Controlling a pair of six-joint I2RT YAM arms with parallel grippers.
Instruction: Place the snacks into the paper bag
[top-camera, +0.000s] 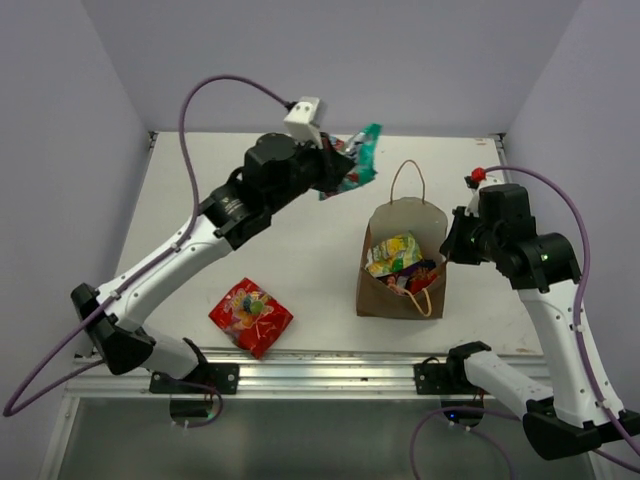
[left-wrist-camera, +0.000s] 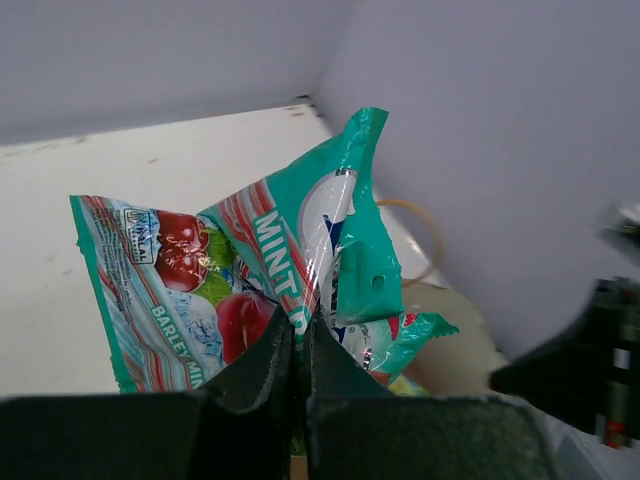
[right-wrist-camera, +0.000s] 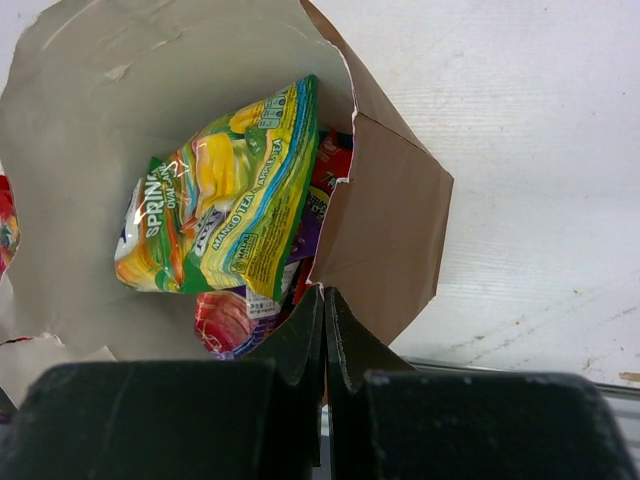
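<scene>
1. The left arm (top-camera: 180, 250) reaches far across the worktop (top-camera: 300, 250) with its wrist raised. The left fingers (left-wrist-camera: 262, 368) pinch a teal packet (left-wrist-camera: 300, 240), held in the air beyond and left of the bag (top-camera: 385, 295).
2. The right arm (top-camera: 560, 310) bends in from the right. The right fingers (right-wrist-camera: 300, 340) are pressed together on the upright bag's right rim.
3. The teal packet reads "MINT" and "BARLEY MIN".
4. A yellow-green packet (right-wrist-camera: 225, 200) inside the bag reads "SPRING", "MANGO TEA", "APPLE TEA".
5. A red packet (top-camera: 250, 317) lies on the worktop near the left arm's base.
</scene>
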